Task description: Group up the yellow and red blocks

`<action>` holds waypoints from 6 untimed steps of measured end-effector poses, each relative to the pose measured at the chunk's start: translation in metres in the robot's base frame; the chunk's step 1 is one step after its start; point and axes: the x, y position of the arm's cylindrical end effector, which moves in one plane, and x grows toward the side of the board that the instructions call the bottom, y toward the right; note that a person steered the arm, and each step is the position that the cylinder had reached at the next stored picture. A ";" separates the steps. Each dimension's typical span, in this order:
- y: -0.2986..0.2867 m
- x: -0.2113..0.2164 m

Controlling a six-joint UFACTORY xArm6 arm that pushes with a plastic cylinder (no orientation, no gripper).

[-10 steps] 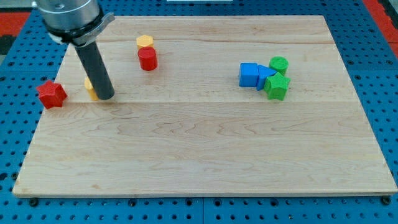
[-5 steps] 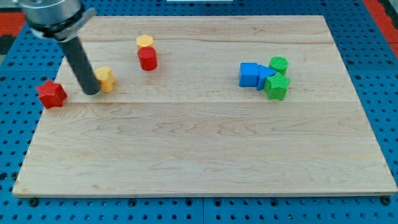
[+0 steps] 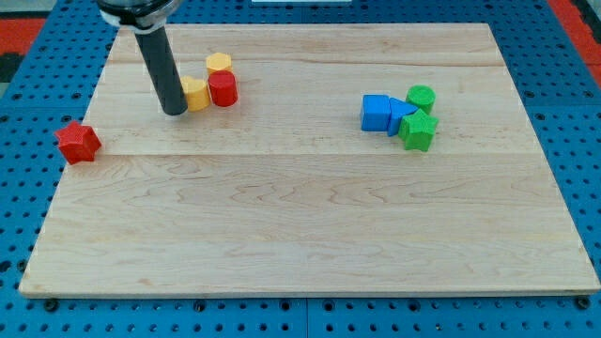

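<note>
Resting on the wooden board [image 3: 310,216] near the view's upper left, my tip [image 3: 175,112] touches the left side of a yellow block [image 3: 196,93], whose shape I cannot make out because the rod hides part of it. There is no gripper on this arm, only the dark rod, so nothing is grasped; the tip simply presses beside the block. The yellow block touches the red cylinder [image 3: 223,88] on its right. Just above that cylinder, towards the view's top, sits a yellow hexagonal block [image 3: 219,63], close against it. These three form a tight cluster. The red star-shaped block [image 3: 77,142] lies well apart from them, at the board's left edge, lower in the view and to the left of the tip.

On the view's right, far from the tip, a second cluster sits together: a blue cube [image 3: 376,113], a blue triangular block [image 3: 402,116] beside it, a green cylinder [image 3: 422,97] above, and a green star-like block [image 3: 418,131] below. A blue pegboard [image 3: 573,103] surrounds the board.
</note>
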 end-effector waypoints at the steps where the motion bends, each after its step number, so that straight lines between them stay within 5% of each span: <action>1: -0.003 0.015; 2: -0.026 0.097; 3: -0.141 0.161; 6: -0.130 0.096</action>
